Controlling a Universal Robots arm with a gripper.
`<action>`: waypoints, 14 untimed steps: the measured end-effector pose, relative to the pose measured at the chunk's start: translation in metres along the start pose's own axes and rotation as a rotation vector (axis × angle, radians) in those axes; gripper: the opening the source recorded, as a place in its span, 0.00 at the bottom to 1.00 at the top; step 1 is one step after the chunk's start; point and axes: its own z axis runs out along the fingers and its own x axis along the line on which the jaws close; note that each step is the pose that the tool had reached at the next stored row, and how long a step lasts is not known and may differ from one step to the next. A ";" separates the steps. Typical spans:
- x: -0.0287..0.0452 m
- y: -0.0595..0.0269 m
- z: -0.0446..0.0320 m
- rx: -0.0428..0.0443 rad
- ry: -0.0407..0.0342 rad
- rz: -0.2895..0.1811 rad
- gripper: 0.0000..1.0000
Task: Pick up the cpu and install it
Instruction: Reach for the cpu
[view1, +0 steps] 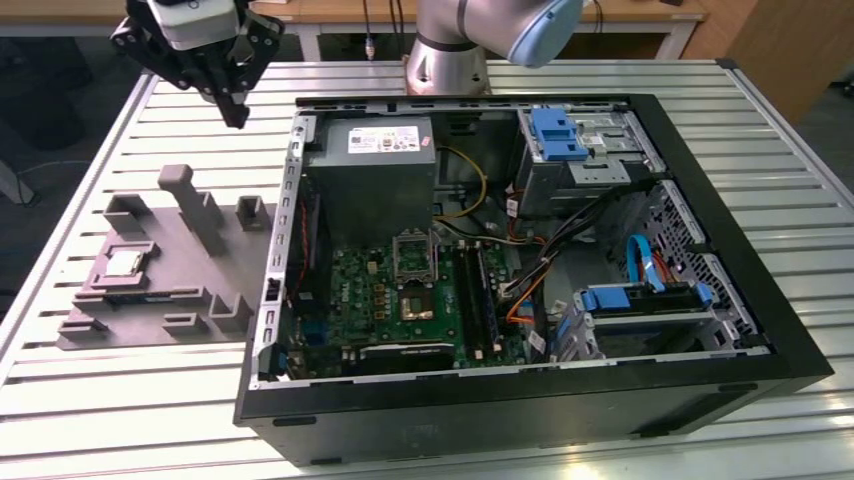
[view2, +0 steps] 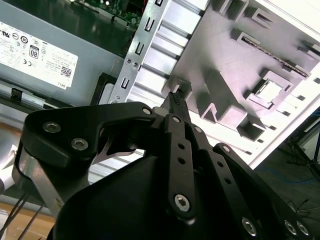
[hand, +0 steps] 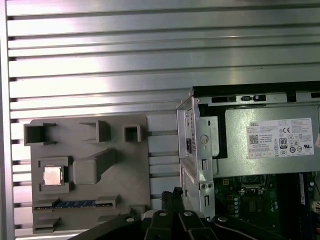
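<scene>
The exterior view's top edge cuts off the gripper (view1: 239, 118) and arm (view1: 447, 50).

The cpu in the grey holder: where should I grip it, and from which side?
Probably by two opposite edges, from straight above. The cpu lies flat, metal top up, in a square pocket of the grey holder, whose raised walls block a sideways approach. Whether the walls leave clearance at those edges I cannot tell.

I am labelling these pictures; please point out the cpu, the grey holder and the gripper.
cpu (hand: 52, 176): first wrist view, middle of its silvery top.
grey holder (hand: 135, 170): first wrist view, a bare flat part.
gripper (view1: 239, 116): exterior view, between its fingertips.
</scene>
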 end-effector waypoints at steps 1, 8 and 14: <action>0.0002 0.0000 0.0000 0.0001 0.0001 0.000 0.11; 0.0011 -0.0001 0.0002 0.0000 0.0001 0.000 0.11; 0.0041 -0.0003 0.0005 0.0000 0.0001 0.000 0.11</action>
